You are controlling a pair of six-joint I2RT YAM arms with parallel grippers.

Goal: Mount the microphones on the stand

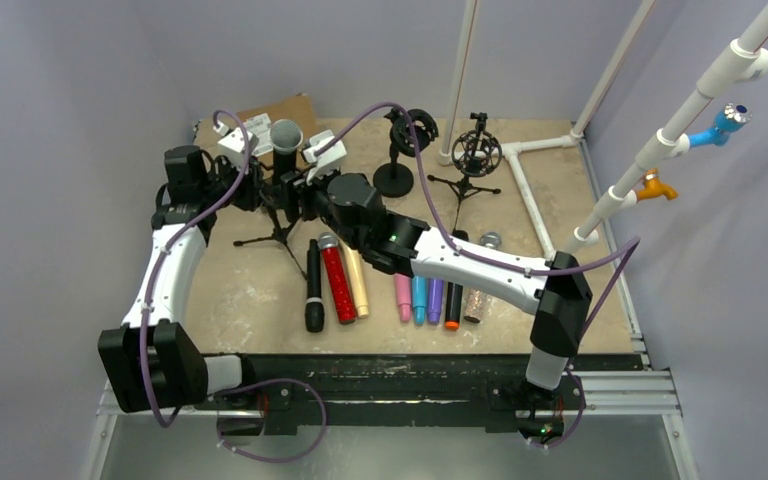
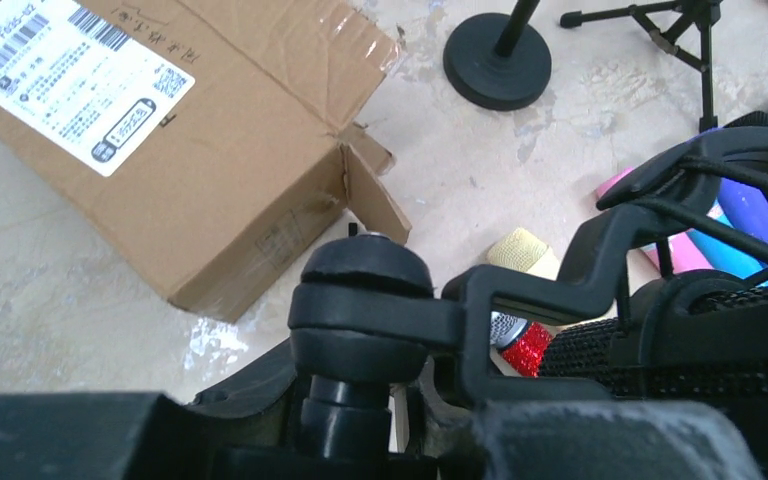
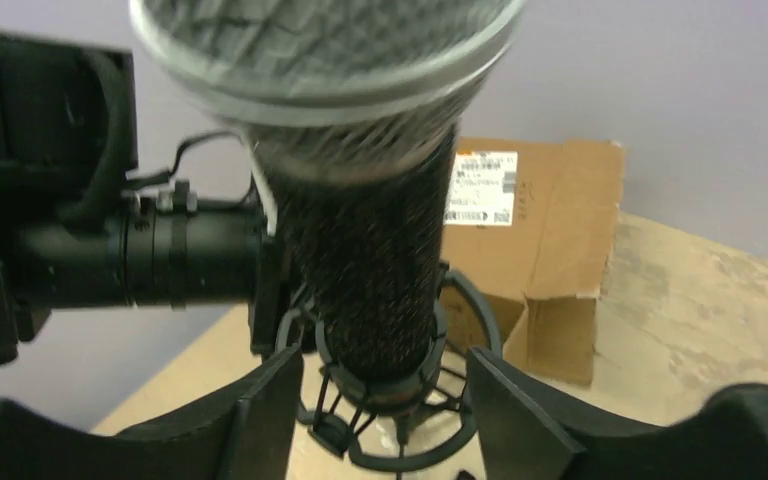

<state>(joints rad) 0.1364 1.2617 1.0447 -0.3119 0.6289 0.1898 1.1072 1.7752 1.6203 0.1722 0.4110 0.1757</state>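
Flanking the upright black-mesh-bodied, grey-headed microphone (image 3: 370, 230) seated in the black tripod stand's (image 1: 280, 232) shock mount (image 3: 392, 440), the right gripper's (image 3: 380, 380) jaws stood parted and empty; beyond, the left gripper (image 2: 360, 440) sat at that mount, its jaws closed on it.

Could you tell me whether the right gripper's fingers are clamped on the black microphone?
No, the fingers of the right gripper stand clear of the black microphone, a gap showing on each side of its body.
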